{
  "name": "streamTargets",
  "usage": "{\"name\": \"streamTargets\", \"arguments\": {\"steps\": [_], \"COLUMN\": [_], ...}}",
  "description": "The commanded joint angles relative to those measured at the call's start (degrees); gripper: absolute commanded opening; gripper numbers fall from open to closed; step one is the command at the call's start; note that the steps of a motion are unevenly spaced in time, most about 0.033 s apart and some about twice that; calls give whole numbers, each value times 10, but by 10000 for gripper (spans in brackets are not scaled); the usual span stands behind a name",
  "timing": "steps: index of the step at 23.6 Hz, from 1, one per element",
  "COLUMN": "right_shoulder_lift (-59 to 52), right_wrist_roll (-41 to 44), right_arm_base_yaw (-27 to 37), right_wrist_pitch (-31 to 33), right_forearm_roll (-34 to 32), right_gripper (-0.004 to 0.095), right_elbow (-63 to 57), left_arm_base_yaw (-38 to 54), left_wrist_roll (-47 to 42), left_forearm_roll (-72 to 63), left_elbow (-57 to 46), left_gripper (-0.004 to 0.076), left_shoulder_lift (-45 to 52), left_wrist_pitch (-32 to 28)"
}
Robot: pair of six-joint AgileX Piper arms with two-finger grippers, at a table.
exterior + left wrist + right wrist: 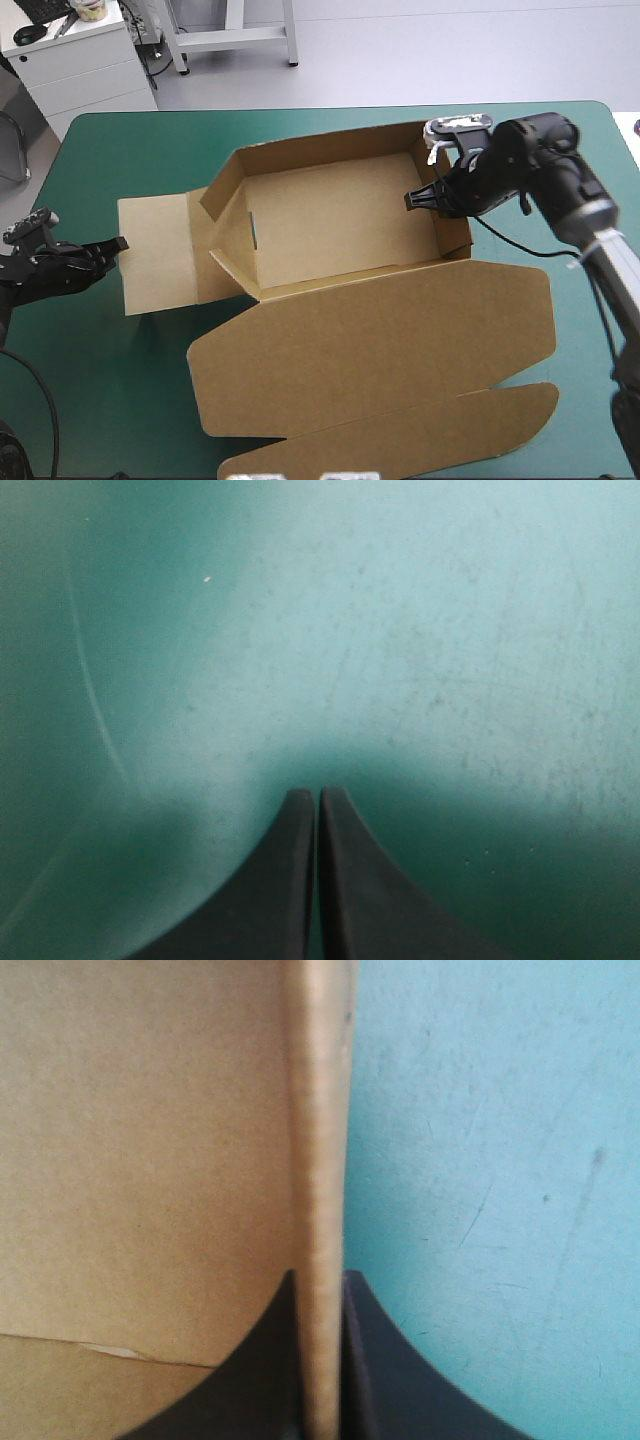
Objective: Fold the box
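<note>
The wide counter [120, 400] with its teal-green cover carried the box [340, 240], a large cut sheet of brown board standing as an open tray at the counter's middle. The tray's far, right and near walls were raised, and only its bare brown floor showed inside. Its broad lid [380, 340] lay flat toward the counter's near edge, and the near-left corner of the lid's end strip ran to the high view's edge. At the tray's left end the flaps seemed only half turned in, though from above that was hard to judge. One flat panel stuck out above the cover beyond them.

The right arm hid the right wall's far corner. The right tool [408, 200] with its two broad black fingers was clamped on that wall's top edge [320, 1160], one finger inside the tray and one outside over the cover.

The left tool [118, 243] lay low just beside the flat panel's left edge, its arm cut off at the counter's left side. Its black fingers [290, 880] were pressed together, with only teal-green cover ahead.
</note>
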State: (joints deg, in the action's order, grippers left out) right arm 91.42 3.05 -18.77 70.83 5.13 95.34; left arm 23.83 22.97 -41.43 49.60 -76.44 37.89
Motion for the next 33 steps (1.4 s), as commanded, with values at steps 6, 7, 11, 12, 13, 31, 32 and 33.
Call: {"name": "streamTargets", "arguments": {"steps": [6, 7, 11, 12, 13, 31, 32, 33], "right_shoulder_lift": [-186, -197, -224, -224, -223, -139, -133, -128], "right_wrist_roll": [-44, -44, -25, -25, -25, -31, -31, -34], "right_arm_base_yaw": [1, 1, 1, 1, 1, 1, 1, 1], "right_wrist_pitch": [7, 5, 9, 9, 9, 9, 9, 7], "right_forearm_roll": [31, 19, -35, -35, -31, 70, 70, 70], "right_gripper": [-15, -15, -15, -15, -15, -15, -15, -15], "right_elbow": [20, 20, 20, 20, 20, 19, 19, 19], "left_arm_base_yaw": [1, 1, 38, 50, 65, -49, -56, -63], "left_wrist_roll": [37, 37, -14, -13, -13, 95, 95, 95], "left_forearm_roll": [5, 7, -10, -15, -23, 40, 32, 21], "left_elbow": [14, 14, 14, 14, 14, 14, 14, 14], "left_gripper": [0, 0, 0, 0, 0, 520, 523, 518], "left_shoulder_lift": [18, 18, 18, 18, 18, 17, 17, 17], "left_wrist_pitch": [-8, -8, -35, -35, -33, 12, 12, 12]}}
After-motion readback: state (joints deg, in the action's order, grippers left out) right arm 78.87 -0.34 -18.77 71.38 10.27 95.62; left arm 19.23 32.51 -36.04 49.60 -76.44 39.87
